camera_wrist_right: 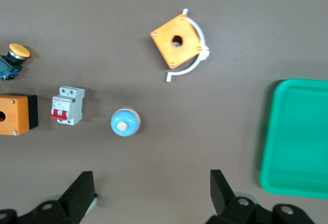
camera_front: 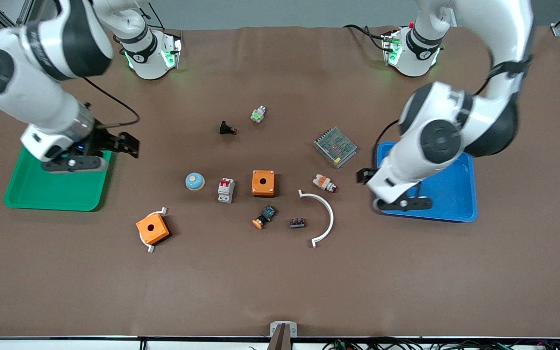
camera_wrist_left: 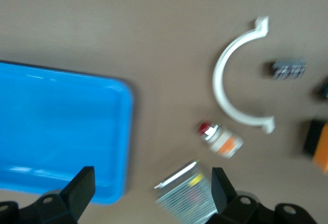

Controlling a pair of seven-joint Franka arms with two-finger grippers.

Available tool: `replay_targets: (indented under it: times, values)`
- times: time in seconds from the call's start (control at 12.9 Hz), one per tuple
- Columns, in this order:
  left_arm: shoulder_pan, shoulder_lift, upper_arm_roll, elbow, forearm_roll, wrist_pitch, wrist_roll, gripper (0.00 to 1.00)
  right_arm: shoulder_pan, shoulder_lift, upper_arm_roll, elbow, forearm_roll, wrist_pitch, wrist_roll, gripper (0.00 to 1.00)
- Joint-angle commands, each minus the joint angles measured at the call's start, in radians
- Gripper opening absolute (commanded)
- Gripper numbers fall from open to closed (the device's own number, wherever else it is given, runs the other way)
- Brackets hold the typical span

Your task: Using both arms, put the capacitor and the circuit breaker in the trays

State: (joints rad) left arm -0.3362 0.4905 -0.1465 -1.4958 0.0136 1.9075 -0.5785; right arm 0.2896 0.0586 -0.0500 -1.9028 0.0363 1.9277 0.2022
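The capacitor [camera_front: 297,222], a tiny black block, lies on the table beside the white curved strip [camera_front: 323,217]; it also shows in the left wrist view [camera_wrist_left: 288,70]. The circuit breaker [camera_front: 225,189], white-grey with a red switch, stands between the blue dome [camera_front: 194,181] and an orange box [camera_front: 263,183]; it also shows in the right wrist view [camera_wrist_right: 67,105]. My left gripper [camera_front: 363,175] [camera_wrist_left: 151,183] is open and empty, over the table at the edge of the blue tray [camera_front: 450,194]. My right gripper [camera_front: 129,144] [camera_wrist_right: 151,183] is open and empty, beside the green tray [camera_front: 42,192].
A second orange box [camera_front: 153,228] lies on a white curved strip. A push-button with an orange cap [camera_front: 264,216] lies next to the capacitor. A white-orange part with a red tip [camera_front: 324,183], a metal mesh box [camera_front: 335,146], a small black part [camera_front: 227,129] and a green-white part [camera_front: 258,114] lie around.
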Motion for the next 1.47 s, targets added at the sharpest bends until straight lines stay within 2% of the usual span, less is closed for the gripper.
replay_targets:
  times: [0.0,0.39,0.54,0.7,0.85,1.09,1.4]
  values:
    - [-0.056,0.147,0.004,0.12,-0.006,0.14,-0.238,1.0,0.083,0.082,-0.011,0.011,0.019,0.06,0.098,1.0]
    - [-0.174,0.301,0.022,0.161,0.0,0.439,-0.328,1.0,0.218,0.255,-0.01,0.027,0.023,0.255,0.285,0.95]
    - [-0.217,0.354,0.06,0.205,-0.003,0.462,-0.482,1.0,0.24,0.323,-0.01,0.05,0.068,0.312,0.305,0.93]
    - [-0.222,0.408,0.064,0.259,-0.003,0.482,-0.553,1.0,0.243,0.369,-0.01,0.08,0.117,0.32,0.307,0.92]
    - [-0.239,0.44,0.073,0.259,0.006,0.556,-0.529,1.0,0.259,0.412,-0.01,0.097,0.128,0.352,0.312,0.9]
    - [-0.331,0.48,0.174,0.255,0.037,0.567,-0.434,1.0,0.292,0.466,-0.011,0.099,0.128,0.431,0.352,0.86]
    - [-0.356,0.485,0.18,0.241,0.051,0.558,-0.373,1.0,0.309,0.507,-0.011,0.1,0.126,0.458,0.356,0.83]
